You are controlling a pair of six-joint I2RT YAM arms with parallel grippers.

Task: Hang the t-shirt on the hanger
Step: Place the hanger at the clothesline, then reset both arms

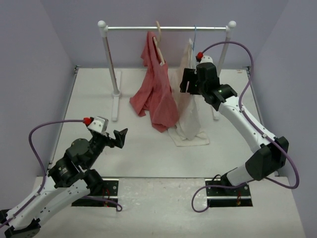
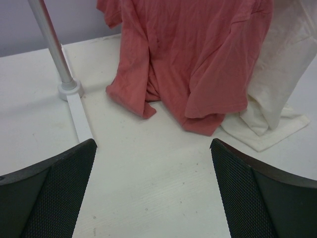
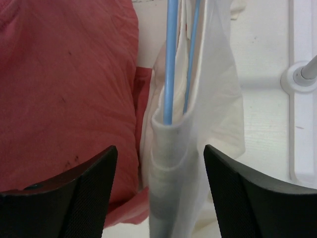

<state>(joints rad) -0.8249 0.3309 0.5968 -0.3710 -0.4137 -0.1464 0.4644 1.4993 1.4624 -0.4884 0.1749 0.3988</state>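
You have a red garment (image 1: 154, 94) on a wooden hanger (image 1: 159, 43), far rail (image 1: 138, 28); hem resting on white table (image 1: 94, 99).

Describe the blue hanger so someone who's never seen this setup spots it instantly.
Find the white clothes rail across the back of the table. Two garments hang from it; go to the cream t-shirt on the right, beside the red garment. The hanger inside it is thin light-blue wire, unlike the thicker pale wooden hanger carrying the red one.
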